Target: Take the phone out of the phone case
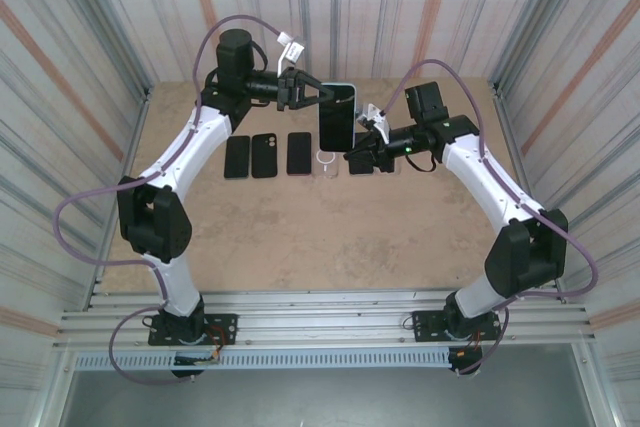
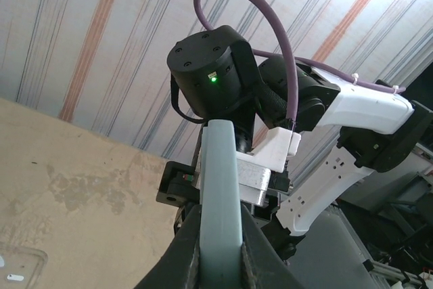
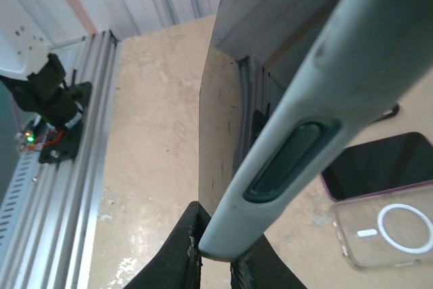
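No words, brands or numbers are readable; the 1 printed sign is a white ring with a short bar on the clear case (image 3: pixel 382 235) lying below the phone case (image 3: pixel 325 93).

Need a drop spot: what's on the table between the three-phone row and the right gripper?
A clear case with a white ring lies flat there, beside the last black phone, left of the right gripper, in the top view.

I see a pale grey-green rubbery phone case (image 2: pixel 220 194) with a black screen (image 1: pixel 337 117), glossy black slab phones (image 1: pixel 264 155), a clear plastic case with white ring (image 3: pixel 382 231), a mottled tan table (image 1: pixel 300 237), and white corrugated walls striped orange-grey (image 1: pixel 90 47).
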Motion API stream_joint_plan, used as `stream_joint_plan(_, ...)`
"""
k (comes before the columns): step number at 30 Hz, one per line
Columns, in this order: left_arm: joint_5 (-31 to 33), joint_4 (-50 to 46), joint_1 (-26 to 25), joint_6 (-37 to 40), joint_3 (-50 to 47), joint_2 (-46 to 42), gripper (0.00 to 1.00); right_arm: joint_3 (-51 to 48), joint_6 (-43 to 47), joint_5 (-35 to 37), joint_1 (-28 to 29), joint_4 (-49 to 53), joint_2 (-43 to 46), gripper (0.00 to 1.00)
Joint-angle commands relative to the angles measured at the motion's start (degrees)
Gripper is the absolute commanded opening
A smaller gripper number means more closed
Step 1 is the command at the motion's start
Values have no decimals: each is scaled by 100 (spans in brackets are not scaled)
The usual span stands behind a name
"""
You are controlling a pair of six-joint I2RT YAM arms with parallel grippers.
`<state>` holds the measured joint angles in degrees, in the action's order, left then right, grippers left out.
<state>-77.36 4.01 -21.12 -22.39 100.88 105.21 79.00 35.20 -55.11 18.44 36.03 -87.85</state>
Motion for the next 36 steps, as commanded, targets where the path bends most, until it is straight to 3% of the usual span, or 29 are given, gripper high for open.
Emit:
stream_joint_plan(1,-535,-604,-137,-282,195,-240,0,-48,219,994,14,-483,194,5)
stream_joint_plan(4,-537,-740,-138,-152,186,-299,0,25,369,1561,115,-375,237,4)
stream_joint_plan(10,-578,-624,-197,-257,217,-246,0,-102,346,1763,177,-645,496,3)
stream_joint_plan(15,-633,71,-234,-709,106,-197,0,-419,566,2210,440,-977,780,3)
stream_joint_plan(20,-503,-61,-309,-588,83,-280,0,-449,119,1650,313,-1272,876,3)
stream_joint_plan(24,-480,-221,-396,-528,46,-312,0,-629,-34,1725,295,-1494,1006,3)
stream_joint_plan(30,-101,-213,-408,-459,-129,-422,0,-1241,-1256,652,48,-2568,1241,11)
stream_joint_plan(36,-84,-109,-515,-536,-82,-382,0,-1435,-1887,150,-58,-3122,1253,17)
